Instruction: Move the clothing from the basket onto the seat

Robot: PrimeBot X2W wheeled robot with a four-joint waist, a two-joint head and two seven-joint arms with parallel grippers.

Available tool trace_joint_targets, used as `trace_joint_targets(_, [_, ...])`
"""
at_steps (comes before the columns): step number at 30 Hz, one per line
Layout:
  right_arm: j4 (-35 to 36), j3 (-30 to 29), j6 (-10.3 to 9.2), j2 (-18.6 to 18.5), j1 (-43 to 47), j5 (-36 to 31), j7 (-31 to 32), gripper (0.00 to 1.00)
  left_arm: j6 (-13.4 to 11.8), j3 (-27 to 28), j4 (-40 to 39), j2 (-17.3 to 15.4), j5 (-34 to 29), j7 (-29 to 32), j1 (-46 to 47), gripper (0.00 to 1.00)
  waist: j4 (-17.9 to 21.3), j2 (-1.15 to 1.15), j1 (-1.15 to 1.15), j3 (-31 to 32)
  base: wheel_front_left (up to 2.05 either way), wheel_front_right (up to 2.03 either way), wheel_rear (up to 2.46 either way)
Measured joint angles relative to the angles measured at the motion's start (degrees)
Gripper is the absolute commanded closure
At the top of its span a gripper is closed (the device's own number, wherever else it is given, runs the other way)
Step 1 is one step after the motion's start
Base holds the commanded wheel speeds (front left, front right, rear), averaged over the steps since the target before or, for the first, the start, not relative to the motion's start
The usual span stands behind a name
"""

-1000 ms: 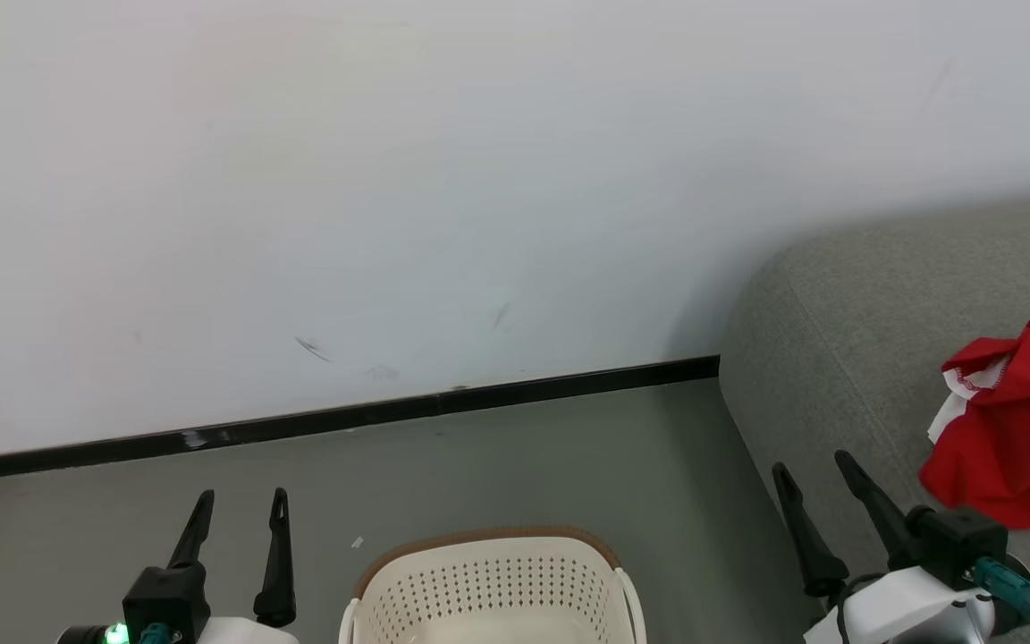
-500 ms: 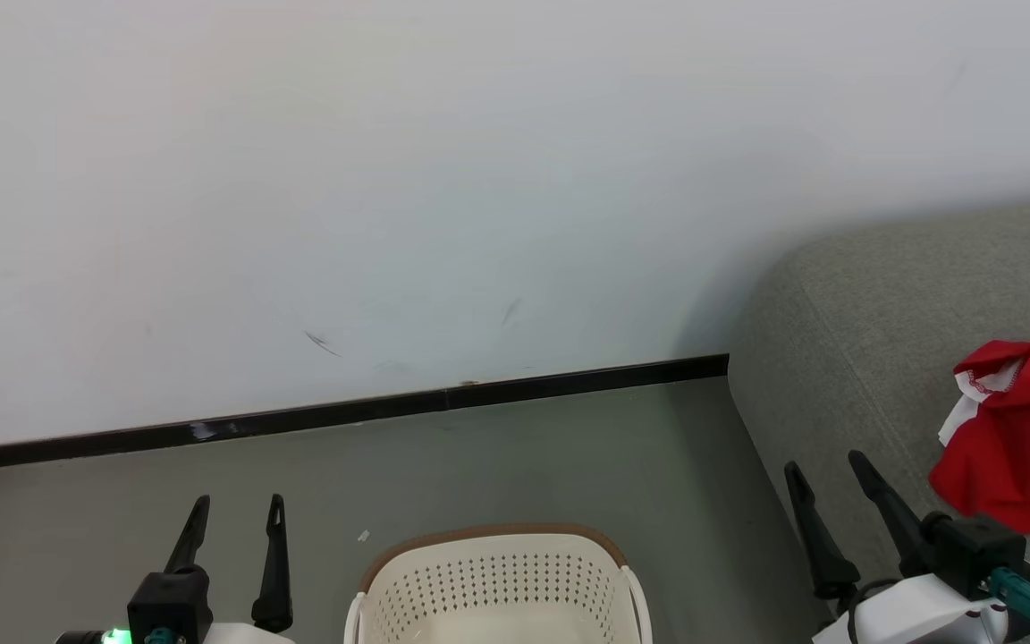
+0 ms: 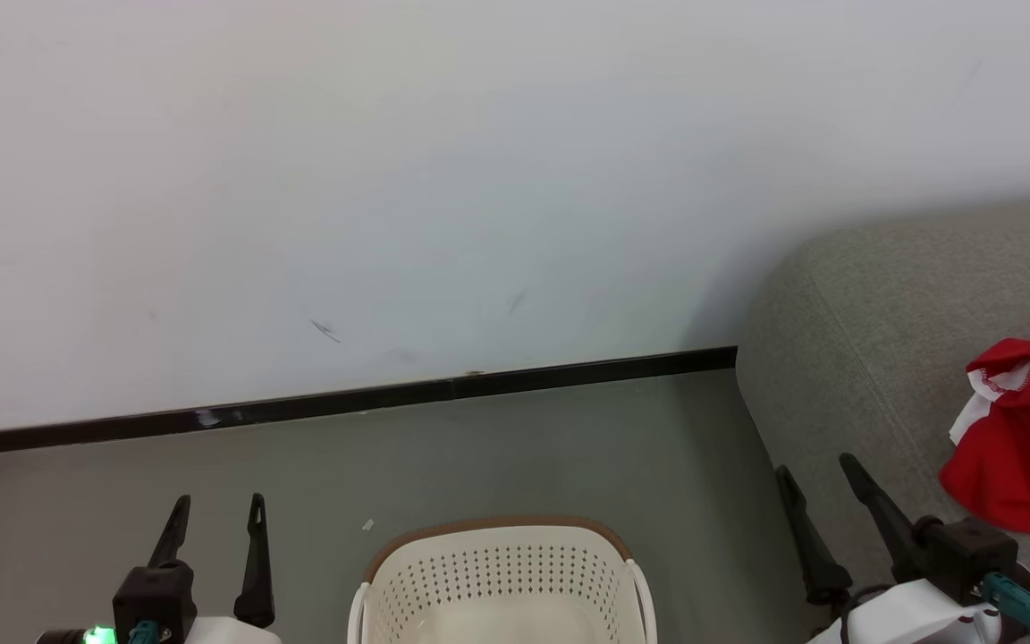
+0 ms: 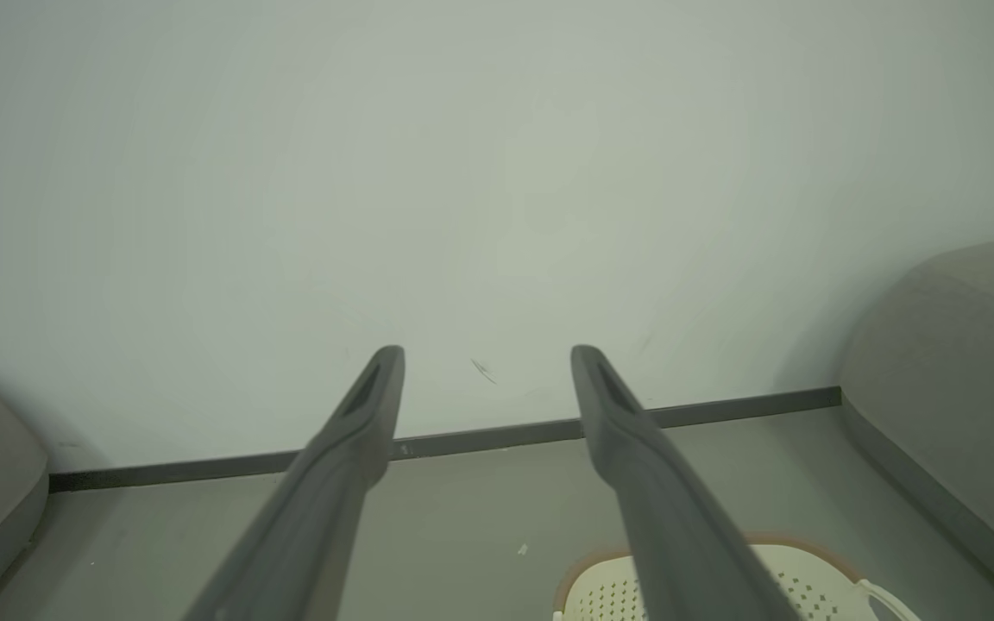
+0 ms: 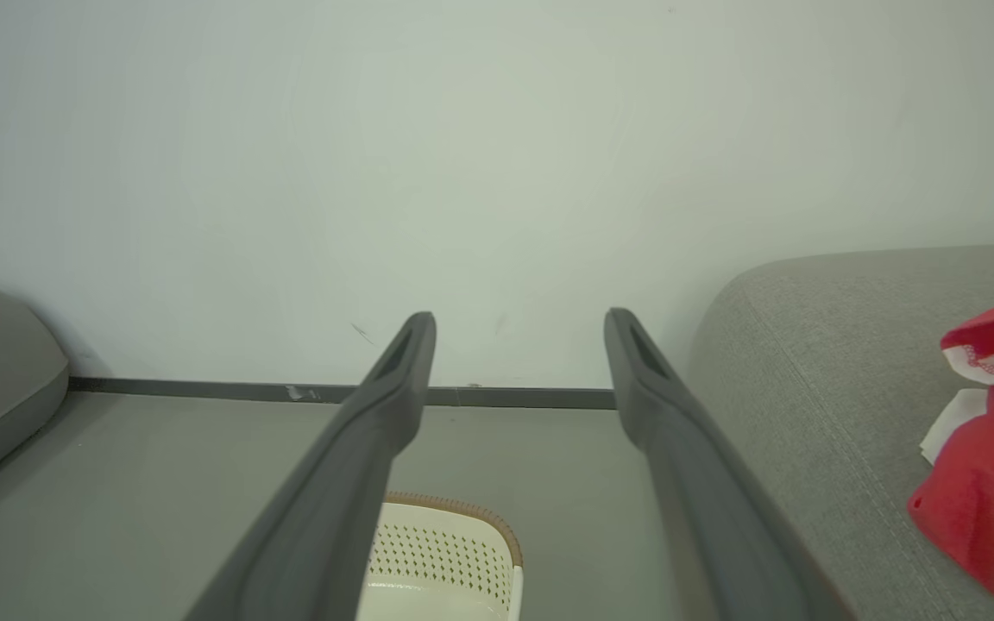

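We face a plain pale wall point(image 3: 390, 179) that meets a smooth grey-green floor point(image 3: 524, 447) along a thin black skirting strip point(image 3: 479, 385). A large grey woven-fabric sofa point(image 3: 864, 340) with a rounded corner stands against the wall. A cream perforated plastic basket point(image 3: 502, 572) with a brown rim stands on the floor, near the sofa's side edge but apart from it. Crumpled bright-red clothing point(image 3: 1025, 429) with white trim lies on the sofa, back from that edge. Our right gripper point(image 3: 814, 465) hangs above that edge, between basket and clothing, with its jaws apart and empty. Our left gripper point(image 3: 220, 499) hangs over the floor beside the basket, its jaws likewise apart.
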State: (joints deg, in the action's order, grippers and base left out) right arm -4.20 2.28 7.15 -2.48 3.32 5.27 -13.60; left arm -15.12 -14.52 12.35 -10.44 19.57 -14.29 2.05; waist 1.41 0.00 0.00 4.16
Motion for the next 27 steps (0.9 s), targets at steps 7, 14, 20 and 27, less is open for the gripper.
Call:
trace_joint_targets(7, [0.08, 0.22, 0.0, 0.01, 0.0, -0.02, 0.03, 0.0, 0.19, -0.05, 1.13, -0.12, 0.1, 0.0, 0.01, 0.0, 0.01, 0.0, 0.0, -0.33, 0.0, 0.0, 0.0])
trace_joint_targets(14, [0.23, 0.13, 0.0, 0.03, 0.01, -0.09, 0.05, 0.0, 0.22, -0.22, 1.64, -0.22, 0.07, 0.03, 0.1, 0.0, 0.0, 0.0, 0.0, -0.34, 0.0, 0.0, 0.0])
trace_joint_targets(20, [0.11, 0.04, -0.01, 0.08, 0.33, -0.08, 0.23, 1.0, 0.22, -0.26, 1.99, -0.23, 0.07, 0.07, 0.66, 1.0, -0.09, 0.0, 0.0, -0.3, 0.0, 0.0, 0.0])
trace_joint_targets(27, [-3.38, 0.6, -0.09, 0.79, 2.96, 0.1, 0.22, 1.0, 0.23, -1.16, 4.91, 2.08, 0.09, 0.14, -2.49, 1.0, -0.09, 0.0, 0.0, -0.31, 0.0, 0.0, 0.0])
